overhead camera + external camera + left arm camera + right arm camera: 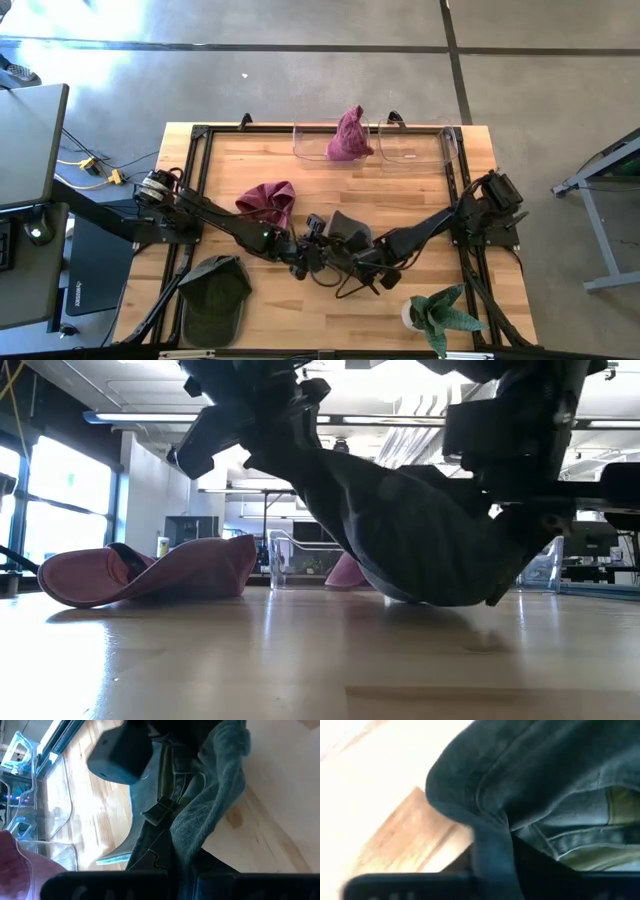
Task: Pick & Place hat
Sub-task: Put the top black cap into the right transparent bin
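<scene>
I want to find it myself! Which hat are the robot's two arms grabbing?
Look at the middle of the wooden table, where both dark arms meet. The dark grey hat sits between them. It is not the pink cap behind it, nor the green cap at the front left.

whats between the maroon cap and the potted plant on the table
In the high view, the grey hat and both grippers, left and right, lie between maroon cap and potted plant.

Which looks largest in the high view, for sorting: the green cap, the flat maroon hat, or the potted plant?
1. green cap
2. potted plant, close behind
3. flat maroon hat
</scene>
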Robot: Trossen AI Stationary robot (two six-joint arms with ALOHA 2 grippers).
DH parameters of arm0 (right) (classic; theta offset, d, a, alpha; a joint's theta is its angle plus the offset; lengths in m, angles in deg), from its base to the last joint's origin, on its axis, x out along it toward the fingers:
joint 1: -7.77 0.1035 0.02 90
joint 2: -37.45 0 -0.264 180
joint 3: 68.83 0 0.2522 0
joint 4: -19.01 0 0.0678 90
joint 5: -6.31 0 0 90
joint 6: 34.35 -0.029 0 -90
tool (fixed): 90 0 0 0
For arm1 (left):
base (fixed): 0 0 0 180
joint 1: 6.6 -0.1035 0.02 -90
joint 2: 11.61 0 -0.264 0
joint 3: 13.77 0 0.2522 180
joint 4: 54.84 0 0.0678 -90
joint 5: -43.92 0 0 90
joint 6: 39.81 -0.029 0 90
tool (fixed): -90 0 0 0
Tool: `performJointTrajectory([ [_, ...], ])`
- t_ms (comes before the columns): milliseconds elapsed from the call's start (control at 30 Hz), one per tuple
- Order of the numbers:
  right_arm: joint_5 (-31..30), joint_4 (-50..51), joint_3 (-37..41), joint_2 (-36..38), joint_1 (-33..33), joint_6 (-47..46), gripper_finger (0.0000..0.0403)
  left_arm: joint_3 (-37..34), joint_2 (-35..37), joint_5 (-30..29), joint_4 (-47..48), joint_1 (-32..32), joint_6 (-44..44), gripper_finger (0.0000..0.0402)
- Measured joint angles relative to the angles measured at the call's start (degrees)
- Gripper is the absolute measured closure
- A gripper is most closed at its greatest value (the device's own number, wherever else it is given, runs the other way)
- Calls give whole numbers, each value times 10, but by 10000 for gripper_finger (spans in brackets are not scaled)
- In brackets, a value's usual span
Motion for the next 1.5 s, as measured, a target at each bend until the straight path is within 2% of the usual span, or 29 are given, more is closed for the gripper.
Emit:
performJointTrajectory([
  [133, -7, 17, 1, 4, -10, -47, 258, 0, 0, -3, 7, 0, 2, 401],
  [233, 37, 53, 1, 15, -15, -61, 203, 0, 0, -8, 19, 0, 14, 401],
  [333, 63, 52, 0, 17, -10, -66, 182, 0, 0, -8, 24, -1, 18, 401],
  [400, 52, 33, 1, 17, 0, -69, 188, 0, 0, -9, 23, -1, 17, 401],
  [500, 24, 1, 1, 17, 15, -69, 221, 0, 0, -12, 27, -1, 20, 401],
  [567, 19, -5, 1, 18, 22, -65, 258, 0, 0, -19, 28, -1, 26, 401],
  [700, 14, 5, 0, 18, 33, -64, 359, 0, 0, -34, 55, -1, 38, 401],
  [767, 19, 22, -1, 19, 38, -65, 390, 1, 0, -34, 71, 0, 50, 401],
  [933, 30, 52, -1, 19, 47, -104, 364, 2, 0, -27, 79, 0, 60, 401],
  [1067, 56, 64, -2, 19, 47, -104, 371, 2, 0, -19, 85, 0, 61, 401],
  [1167, 49, 74, -1, 25, 47, -105, 386, 2, -1, -19, 85, 0, 61, 401],
  [1300, 4, 60, 3, 42, 46, -102, 386, 0, -1, -16, 76, -1, 49, 401],
  [1367, -12, 54, 3, 55, 45, -93, 366, 0, -1, -17, 75, -1, 47, 401],
  [1500, -60, 61, 3, 85, 42, -108, 296, 0, -1, -16, 72, -1, 59, 401],
])
